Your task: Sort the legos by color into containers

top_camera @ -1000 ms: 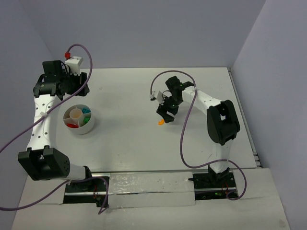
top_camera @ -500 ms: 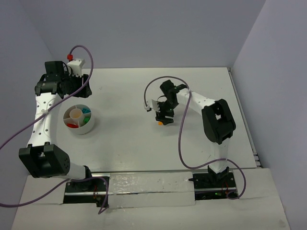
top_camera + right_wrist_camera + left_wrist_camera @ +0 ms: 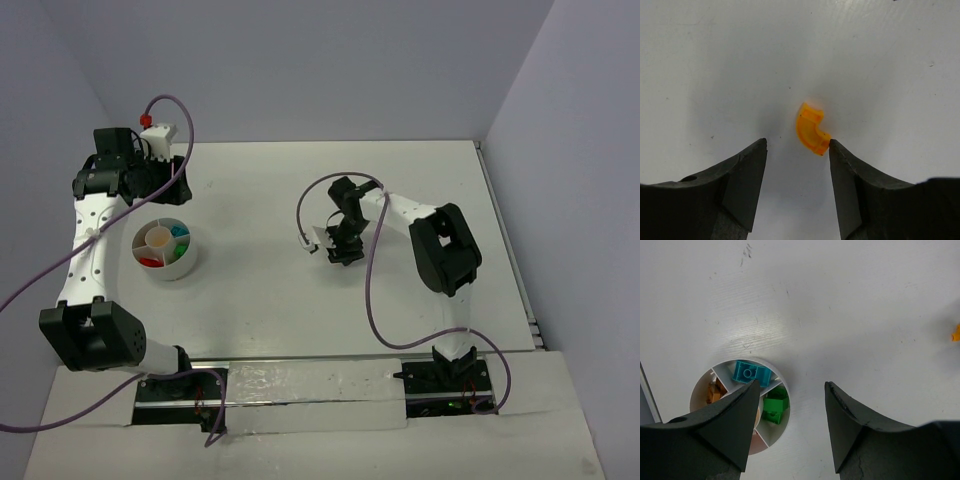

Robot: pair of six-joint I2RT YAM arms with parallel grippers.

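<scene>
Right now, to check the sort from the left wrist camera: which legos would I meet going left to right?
Orange lego in the bowl → cyan lego → green lego → loose orange lego at the right edge.

bright orange curved lego, white bowl (dividers white too), cyan lego, green lego, white table

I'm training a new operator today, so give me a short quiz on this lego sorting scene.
1. True or false: the orange curved lego lies inside the bowl.
2. Which gripper is down at that lego? A) left B) right
3. Fill in: the lego in the compartment beside the cyan lego is ____.
Key: 1 false, it lies on the table; 2 B, the right gripper; 3 green, the green lego.
</scene>
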